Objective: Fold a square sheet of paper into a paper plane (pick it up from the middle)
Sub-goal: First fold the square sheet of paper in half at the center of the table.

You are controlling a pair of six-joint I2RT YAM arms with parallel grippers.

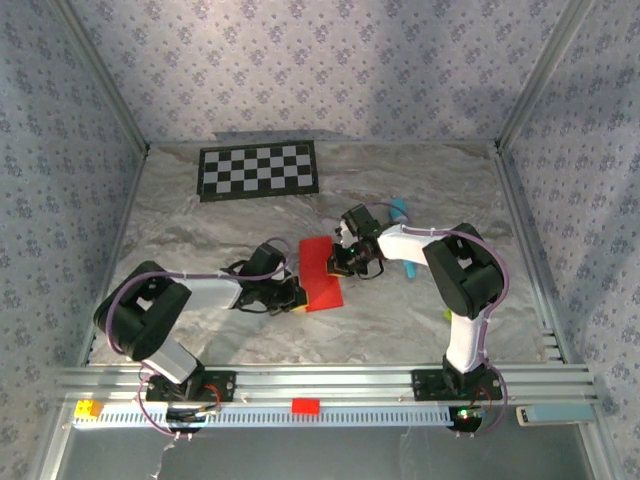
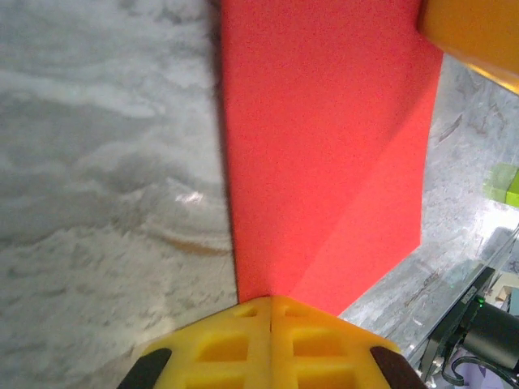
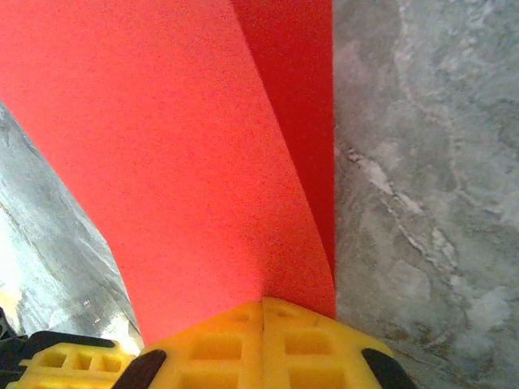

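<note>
step: fold in hand, judged | square sheet of paper (image 1: 320, 272) is held mid-table, already doubled over | left gripper (image 2: 270, 300) is clamped on one end, right gripper (image 3: 263, 301) on the middle of the right long edge | next: layers are to be aligned, then pressed flat.

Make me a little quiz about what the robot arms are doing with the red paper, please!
1. True or false: the left gripper and the right gripper are both shut on the red paper.
2. What lies at the far end of the table? A) checkerboard B) cup C) book
3. Fill in: the fingers are ____ coloured.
Key: 1 true; 2 A; 3 yellow.
</note>
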